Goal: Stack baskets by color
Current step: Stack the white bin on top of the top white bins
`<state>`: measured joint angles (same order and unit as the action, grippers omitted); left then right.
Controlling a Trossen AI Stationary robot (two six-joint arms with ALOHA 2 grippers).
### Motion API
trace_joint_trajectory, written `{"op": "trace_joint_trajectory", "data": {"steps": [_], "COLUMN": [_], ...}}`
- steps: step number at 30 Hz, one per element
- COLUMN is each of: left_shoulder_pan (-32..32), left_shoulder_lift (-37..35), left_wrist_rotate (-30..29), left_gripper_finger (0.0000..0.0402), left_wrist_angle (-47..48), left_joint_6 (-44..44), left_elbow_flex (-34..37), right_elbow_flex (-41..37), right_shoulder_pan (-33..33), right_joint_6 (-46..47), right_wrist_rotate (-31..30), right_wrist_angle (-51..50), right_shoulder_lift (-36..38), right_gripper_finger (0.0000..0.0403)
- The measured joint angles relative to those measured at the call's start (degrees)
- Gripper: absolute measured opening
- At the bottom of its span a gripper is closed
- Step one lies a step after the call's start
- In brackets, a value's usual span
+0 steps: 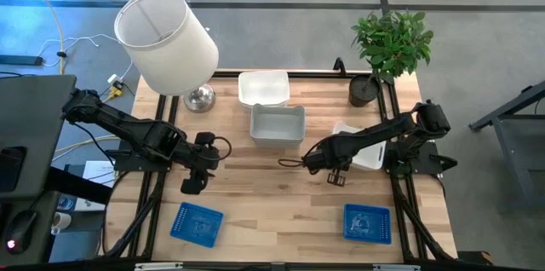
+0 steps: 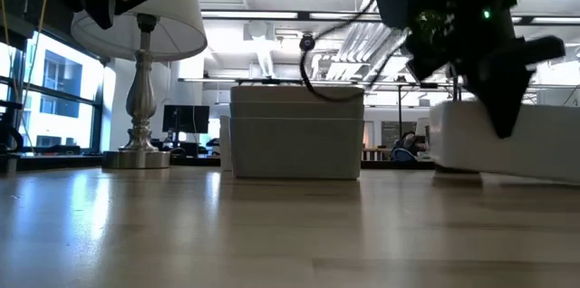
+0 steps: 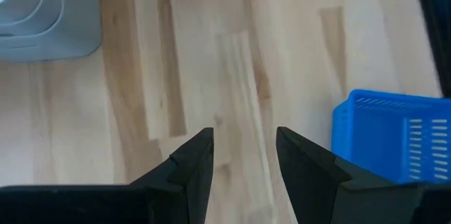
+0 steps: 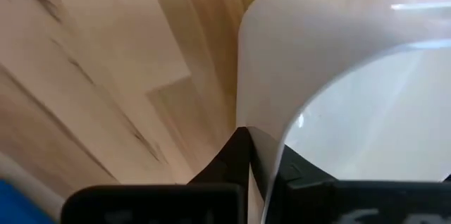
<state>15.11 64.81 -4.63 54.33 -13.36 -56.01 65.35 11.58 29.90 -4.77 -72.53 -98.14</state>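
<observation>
The rim of a shallow white rectangular plastic basket (image 4: 338, 62) is being pinched between the closed fingers of the right gripper (image 4: 257, 155), at the right side of the pale wooden table (image 1: 281, 194). The left gripper (image 1: 192, 184) is being held above bare wood on the left, its fingers (image 3: 194, 160) spread apart and gripping nothing. A translucent grey plastic basket (image 1: 277, 123) is sitting at the table's middle, just beside another white basket (image 1: 263, 88) behind it. Two blue patterned baskets (image 1: 197, 223) (image 1: 367, 222) are lying well apart near the front edge.
</observation>
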Motion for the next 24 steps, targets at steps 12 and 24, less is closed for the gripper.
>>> {"op": "trace_joint_trajectory", "data": {"steps": [12,24], "left_shoulder_pan": [0.0,-0.1], "left_shoulder_lift": [-0.4,-6.7], "left_wrist_rotate": [-2.9,-11.2], "left_gripper_finger": [0.0141,0.014], "left_wrist_angle": [6.2,10.2], "left_joint_6": [-1.7,-1.2], "left_elbow_flex": [0.0,0.0], "right_elbow_flex": [17.0,36.0], "right_shoulder_pan": [4.7,0.6], "right_joint_6": [8.2,-0.9], "right_wrist_rotate": [-9.1,-22.9], "right_wrist_angle": [-10.6,-13.4], "right_shoulder_lift": [0.0,0.1], "right_gripper_finger": [0.0,0.0]}}
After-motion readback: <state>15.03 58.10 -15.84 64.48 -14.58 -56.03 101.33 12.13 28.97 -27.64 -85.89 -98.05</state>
